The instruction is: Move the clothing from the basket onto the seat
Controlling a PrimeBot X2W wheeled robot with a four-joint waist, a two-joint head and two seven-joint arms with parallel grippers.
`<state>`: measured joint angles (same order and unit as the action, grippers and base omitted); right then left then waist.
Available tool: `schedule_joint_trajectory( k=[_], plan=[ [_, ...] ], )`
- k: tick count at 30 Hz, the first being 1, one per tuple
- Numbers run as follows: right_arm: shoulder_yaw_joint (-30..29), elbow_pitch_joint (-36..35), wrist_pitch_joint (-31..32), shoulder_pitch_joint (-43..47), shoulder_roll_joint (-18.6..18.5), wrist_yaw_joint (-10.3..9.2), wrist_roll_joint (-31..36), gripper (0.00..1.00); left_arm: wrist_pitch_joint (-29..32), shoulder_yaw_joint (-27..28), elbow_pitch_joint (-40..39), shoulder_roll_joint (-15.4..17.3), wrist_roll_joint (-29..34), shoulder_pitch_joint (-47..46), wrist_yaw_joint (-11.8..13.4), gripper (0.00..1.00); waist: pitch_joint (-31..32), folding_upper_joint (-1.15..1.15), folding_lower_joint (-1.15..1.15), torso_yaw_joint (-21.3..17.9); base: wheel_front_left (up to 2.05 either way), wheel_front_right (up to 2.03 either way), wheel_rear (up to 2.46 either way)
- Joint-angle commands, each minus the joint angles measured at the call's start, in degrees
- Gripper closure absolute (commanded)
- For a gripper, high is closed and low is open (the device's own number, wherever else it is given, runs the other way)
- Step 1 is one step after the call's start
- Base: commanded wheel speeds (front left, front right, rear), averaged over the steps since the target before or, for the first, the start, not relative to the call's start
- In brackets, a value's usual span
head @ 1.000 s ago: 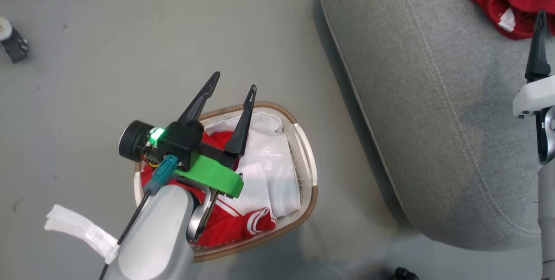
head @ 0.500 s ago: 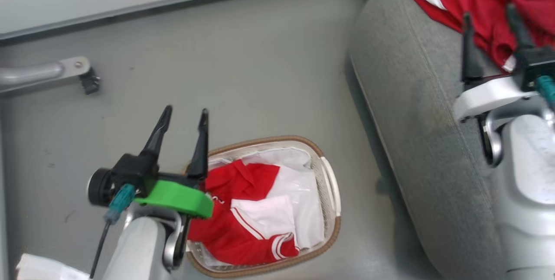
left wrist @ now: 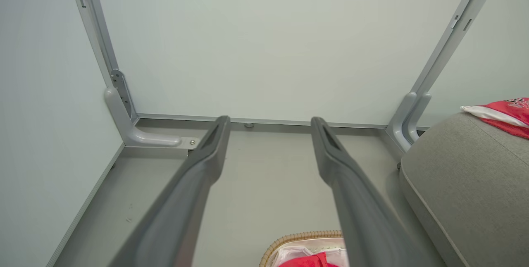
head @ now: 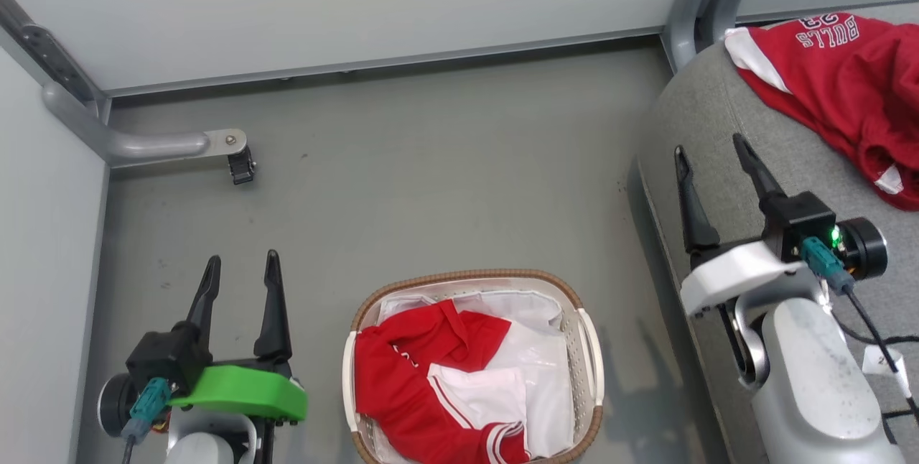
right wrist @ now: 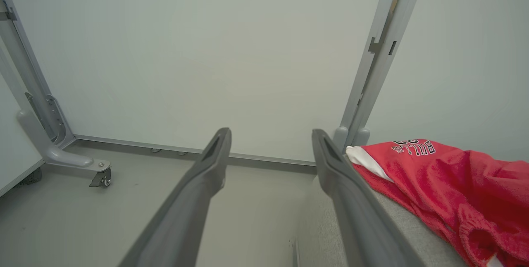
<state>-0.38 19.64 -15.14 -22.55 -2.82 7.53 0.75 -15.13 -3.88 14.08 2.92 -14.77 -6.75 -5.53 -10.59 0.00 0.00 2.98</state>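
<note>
A red striped garment (head: 420,385) lies crumpled in the basket (head: 459,278), filling its 9 o'clock half and draped over the glossy white liner sheet (head: 549,378) that covers the rest. The basket stands on the grey floor (head: 431,162) at 6 o'clock in the head view. At its 2 o'clock rises the grey seat (head: 718,105), and on it, toward 1 o'clock, rests a red Bulls garment (head: 840,83) with white trim. The left hand (head: 243,257) hangs over the floor at the basket's 9 o'clock, fingers spread and holding nothing. The right hand (head: 708,144) hovers above the seat's near edge, also spread and empty, just short of the Bulls garment. A caster (head: 242,164) sits at 10 o'clock below the pale wall panel (head: 359,4).
</note>
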Motion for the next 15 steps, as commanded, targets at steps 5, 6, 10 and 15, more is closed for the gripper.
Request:
schedule_joint_trajectory(
  k=[5, 6, 10, 15],
  plan=[
    [1.6, -1.3, 0.0, 6.0, -0.2, -0.08, -4.3, 0.0, 0.0, 1.8, -0.4, 0.0, -1.3, 4.2, 0.5, 0.0, 3.7, 0.0, 0.0, 0.7, 0.0, 0.0, 0.0],
    [1.9, -1.6, 0.0, 6.9, -0.2, -0.08, -5.0, 0.0, 0.0, 2.0, -0.4, 0.0, -1.3, 4.8, 0.4, 0.0, 4.0, 0.0, 0.0, 0.5, 0.0, 0.0, 0.0],
    [1.9, -1.5, 0.0, 9.7, -0.2, -0.08, -7.2, 0.0, 0.0, 1.9, -0.1, 0.0, -1.8, 6.2, 0.2, 0.0, 5.4, 0.0, 0.0, 0.3, 0.0, 0.0, 0.0],
    [3.4, -1.9, 0.0, 11.9, -0.2, -0.08, -8.4, 0.0, 0.0, 1.2, 0.4, 0.0, -2.2, 7.1, 0.4, 0.0, 6.9, 0.0, 0.0, 0.2, 0.0, 0.0, 0.0]
  ],
)
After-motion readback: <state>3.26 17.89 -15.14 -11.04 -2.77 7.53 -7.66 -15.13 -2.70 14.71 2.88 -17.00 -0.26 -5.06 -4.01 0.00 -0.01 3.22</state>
